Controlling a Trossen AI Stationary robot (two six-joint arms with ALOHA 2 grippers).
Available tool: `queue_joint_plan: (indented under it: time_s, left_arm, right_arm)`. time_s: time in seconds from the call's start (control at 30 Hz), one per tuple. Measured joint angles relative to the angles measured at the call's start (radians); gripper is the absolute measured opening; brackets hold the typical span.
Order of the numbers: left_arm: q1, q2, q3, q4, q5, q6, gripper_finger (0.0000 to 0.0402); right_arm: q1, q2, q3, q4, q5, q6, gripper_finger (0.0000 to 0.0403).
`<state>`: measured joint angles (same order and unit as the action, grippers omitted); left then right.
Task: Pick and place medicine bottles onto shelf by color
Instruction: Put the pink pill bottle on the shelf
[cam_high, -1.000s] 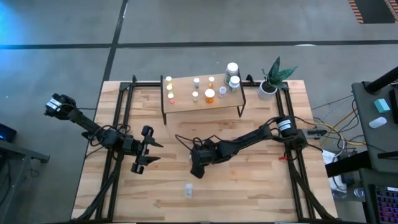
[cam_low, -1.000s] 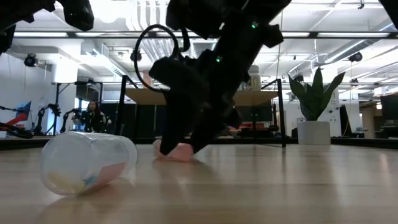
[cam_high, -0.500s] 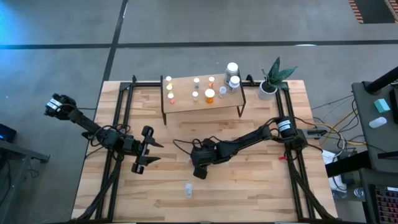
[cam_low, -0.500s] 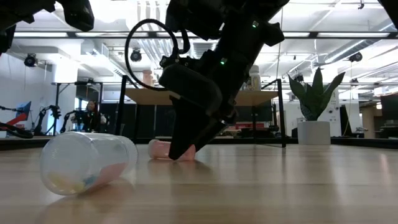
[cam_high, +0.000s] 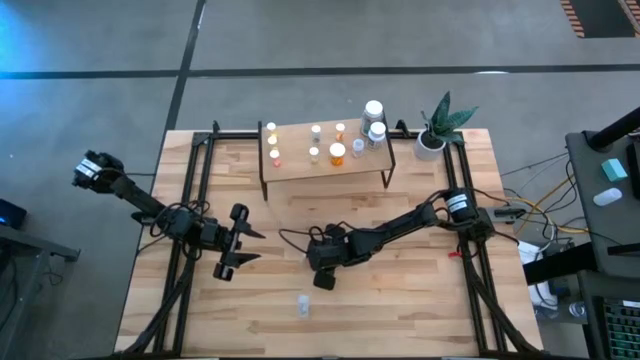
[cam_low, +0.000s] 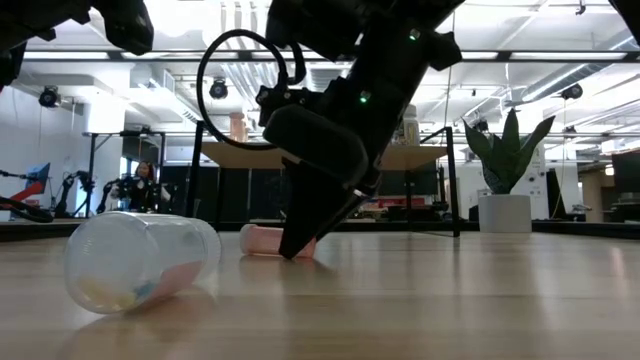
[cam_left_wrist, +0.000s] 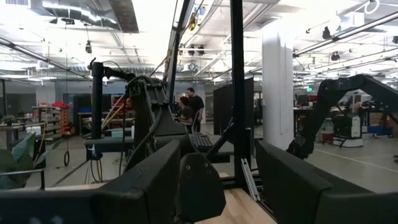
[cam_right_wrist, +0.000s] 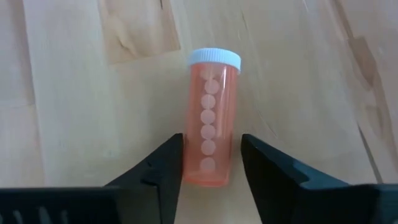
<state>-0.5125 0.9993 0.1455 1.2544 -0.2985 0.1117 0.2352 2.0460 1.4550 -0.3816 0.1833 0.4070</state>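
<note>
Desk is pale wood planks on a black frame, w/ grey concrete floor around it; in the low view I see an open workshop behind, ceiling lights, other rigs, and a person far back.

Left side: left gripper hovers over the desk's left part, well apart from any bottle. Its fingers stand spread, nothing between them.

Centre: a clear bottle lies on its side near the front edge, alone; in the low view it looms close, w/ pale contents inside.

Right gripper is down at the desk mid-area, just behind that clear one. From its wrist cam I see an orange bottle lying flat on the wood, long axis running straight away from the wrist, white cap at the far end, base between the fingers. Fingers are spread either side of it; can't tell if they touch, not pinching yet.

Back of desk: shelf w/ several small bottles standing on it, two larger white-capped ones at its right end. Potted plant just right of the shelf.
</note>
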Motion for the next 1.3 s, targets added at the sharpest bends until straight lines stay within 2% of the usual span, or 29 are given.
queue_joint_plan:
  time_s: [0.33, 1.13, 1.3]
  left_arm:
    - [0.000, 0.000, 0.000, 0.002, -0.002, -0.001, 0.0195]
    - [0.000, 0.002, -0.002, 0.021, -0.003, -0.002, 0.0195]
    - [0.000, 0.002, -0.004, 0.021, -0.003, -0.002, 0.0195]
  right_arm:
    - [0.001, -0.008, 0.013, 0.011, 0.000, -0.016, 0.0119]
    - [0.013, -0.016, 0.002, -0.060, 0.000, -0.027, 0.0116]
    - [0.013, -0.016, 0.002, -0.056, 0.002, -0.032, 0.0104]
